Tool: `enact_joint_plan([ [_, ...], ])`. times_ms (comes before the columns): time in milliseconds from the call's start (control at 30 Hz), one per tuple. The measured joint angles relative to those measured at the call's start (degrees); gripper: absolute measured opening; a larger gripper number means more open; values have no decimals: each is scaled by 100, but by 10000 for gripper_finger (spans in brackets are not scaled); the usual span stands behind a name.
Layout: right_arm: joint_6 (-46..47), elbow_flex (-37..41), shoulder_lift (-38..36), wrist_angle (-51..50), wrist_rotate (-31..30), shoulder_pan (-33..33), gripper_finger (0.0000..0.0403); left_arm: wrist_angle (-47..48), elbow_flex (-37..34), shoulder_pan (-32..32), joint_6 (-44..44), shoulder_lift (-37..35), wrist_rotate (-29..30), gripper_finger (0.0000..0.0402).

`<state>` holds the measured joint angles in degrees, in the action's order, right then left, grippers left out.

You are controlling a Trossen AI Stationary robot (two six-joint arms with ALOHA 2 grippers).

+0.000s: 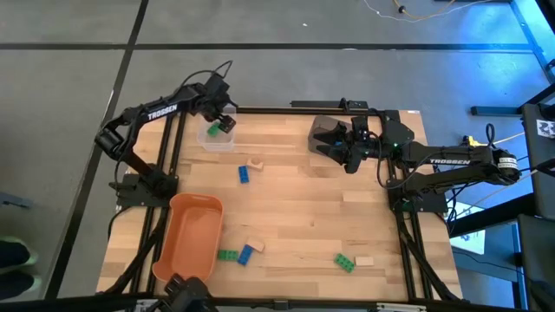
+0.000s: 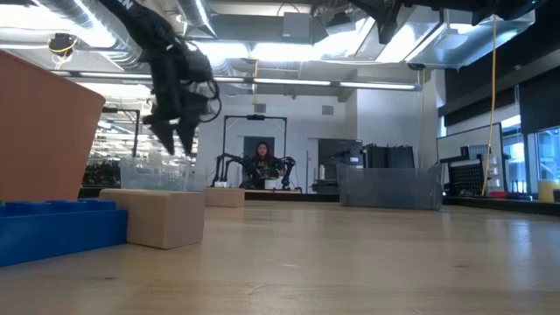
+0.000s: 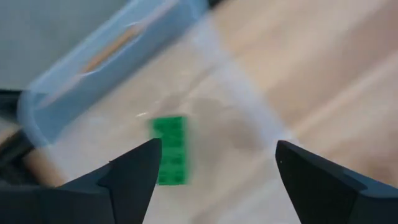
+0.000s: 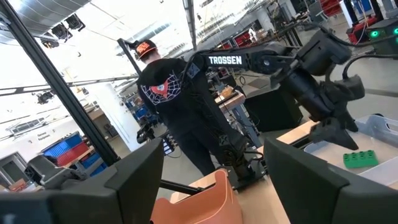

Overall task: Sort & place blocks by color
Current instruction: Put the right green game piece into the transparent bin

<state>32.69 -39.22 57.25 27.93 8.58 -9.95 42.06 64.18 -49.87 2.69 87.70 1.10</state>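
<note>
A green block (image 3: pixel 170 149) lies inside a clear plastic bin (image 1: pixel 217 139) at the table's far left. My left gripper (image 3: pixel 214 171) hangs open just above it, pointing steeply down, with nothing between its fingers; the right wrist view also shows this gripper (image 4: pixel 336 134) over the green block (image 4: pixel 360 158). My right gripper (image 4: pixel 214 180) is open and empty, raised beside the dark grey bin (image 1: pixel 325 134) at the far right. Loose on the table lie a blue block (image 1: pixel 244 174), a tan block (image 1: pixel 255 162), and more green, blue and tan blocks near the front edge.
An orange tub (image 1: pixel 192 234) stands at the front left, with a green block (image 1: pixel 227 255), a blue block (image 1: pixel 246 253) and a tan block (image 1: pixel 255 247) beside it. Another green block (image 1: pixel 345 262) and tan block (image 1: pixel 364 260) lie at the front right. A person stands beyond the table.
</note>
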Motion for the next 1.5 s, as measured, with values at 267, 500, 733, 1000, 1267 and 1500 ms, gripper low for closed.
enact_joint_plan([
  [267,-14,0,0,1,0,-1,277,-633,8,1077,604,-687,-1561,309],
  [500,-180,0,-2,0,0,-1,277,-2499,-495,3025,1447,-1525,-1056,309],
  [733,-175,0,-4,-1,132,1,277,-4865,-1043,4736,1799,-1726,71,309],
  [1000,-289,0,-4,1,169,2,277,-5329,-1044,5222,1490,-1722,70,309],
  [1267,-294,0,-4,13,157,2,277,-5327,-983,5129,1477,-1731,201,302],
  [1500,-164,2,-4,62,155,-1,277,-5099,-976,4878,1404,-2294,61,300],
])
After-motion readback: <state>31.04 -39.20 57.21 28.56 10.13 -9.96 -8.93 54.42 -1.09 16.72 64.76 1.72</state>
